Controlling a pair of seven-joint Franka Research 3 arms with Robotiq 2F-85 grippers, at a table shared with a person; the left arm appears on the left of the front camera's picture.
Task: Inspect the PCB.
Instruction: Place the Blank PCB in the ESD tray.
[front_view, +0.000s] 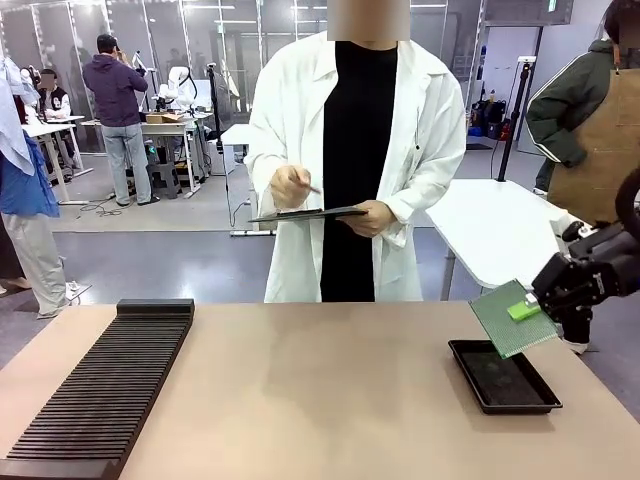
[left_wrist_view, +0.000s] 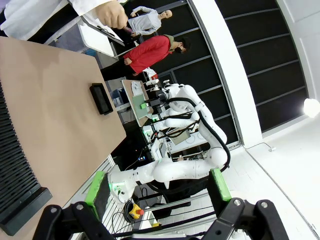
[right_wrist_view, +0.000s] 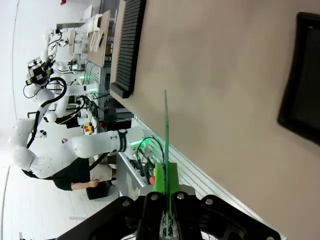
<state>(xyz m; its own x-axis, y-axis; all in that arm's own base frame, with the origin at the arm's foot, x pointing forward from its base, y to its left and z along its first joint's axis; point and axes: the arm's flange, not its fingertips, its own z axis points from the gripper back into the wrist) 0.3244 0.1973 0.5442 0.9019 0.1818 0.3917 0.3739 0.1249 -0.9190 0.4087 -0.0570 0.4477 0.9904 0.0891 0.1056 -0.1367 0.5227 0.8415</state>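
Right gripper (front_view: 528, 308) clamped on PCB (front_view: 508, 322)

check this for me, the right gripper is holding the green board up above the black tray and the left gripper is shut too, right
Not quite. The left gripper is open, its fingers spread wide in the left wrist view. The rest holds: the right gripper clamps the green board above the black tray.
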